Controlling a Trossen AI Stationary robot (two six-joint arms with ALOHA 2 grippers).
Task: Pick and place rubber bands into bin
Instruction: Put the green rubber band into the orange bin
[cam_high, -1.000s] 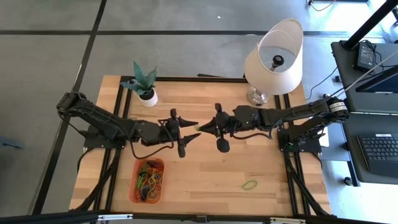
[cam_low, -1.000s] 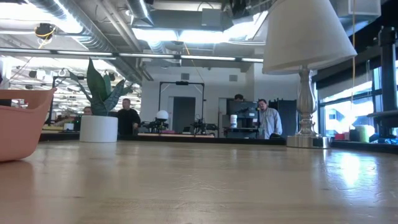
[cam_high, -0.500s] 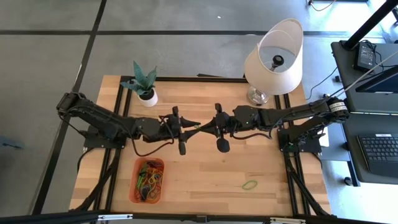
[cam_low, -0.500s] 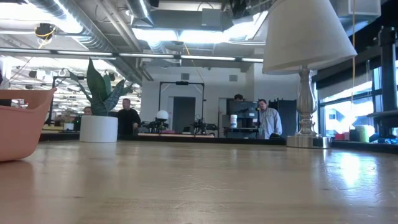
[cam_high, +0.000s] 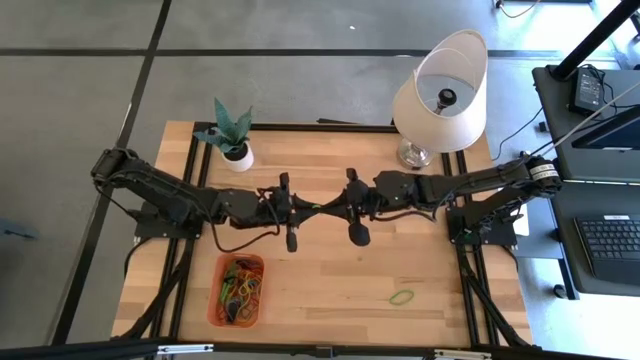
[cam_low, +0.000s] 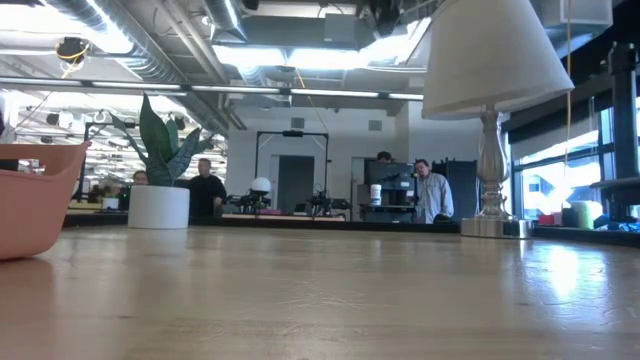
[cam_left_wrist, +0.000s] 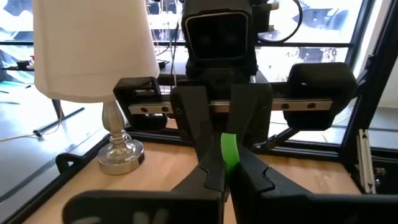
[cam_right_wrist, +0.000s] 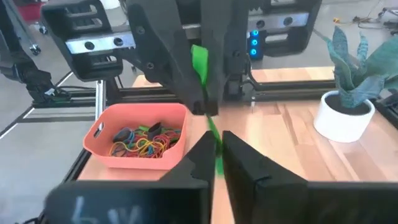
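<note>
Above the table's middle my two grippers meet tip to tip. A green rubber band (cam_high: 319, 207) spans the short gap between them, clear of the wood. My left gripper (cam_high: 308, 207) comes from the left and is shut on it; my right gripper (cam_high: 331, 208) comes from the right and is starting to open around it. The orange bin (cam_high: 213, 300) stands near the front left with several coloured rubber bands (cam_high: 240, 290) inside. Another green rubber band (cam_high: 401, 297) lies flat on the table at the front right. My left gripper pinches one end of the green band (cam_left_wrist: 229, 148) between its two fingers (cam_left_wrist: 208, 177), reaching level from the table's left. The band stays clear of the table. My right gripper has the band's other end (cam_right_wrist: 217, 152) between its two fingers (cam_right_wrist: 242, 158), reaching level from the table's right; the band runs on to the left fingers (cam_right_wrist: 186, 81).
A white pot with a green plant (cam_high: 233, 135) stands at the far left, and a lamp with a white shade (cam_high: 440, 90) at the far right. The low view shows only the bin's wall (cam_low: 30, 200), the pot and the lamp; people stand in the room behind.
My left gripper's fingers, spread wide a second ago, have shut on the green band held out by my right gripper. Both arms have otherwise stayed in place above the table's middle.
</note>
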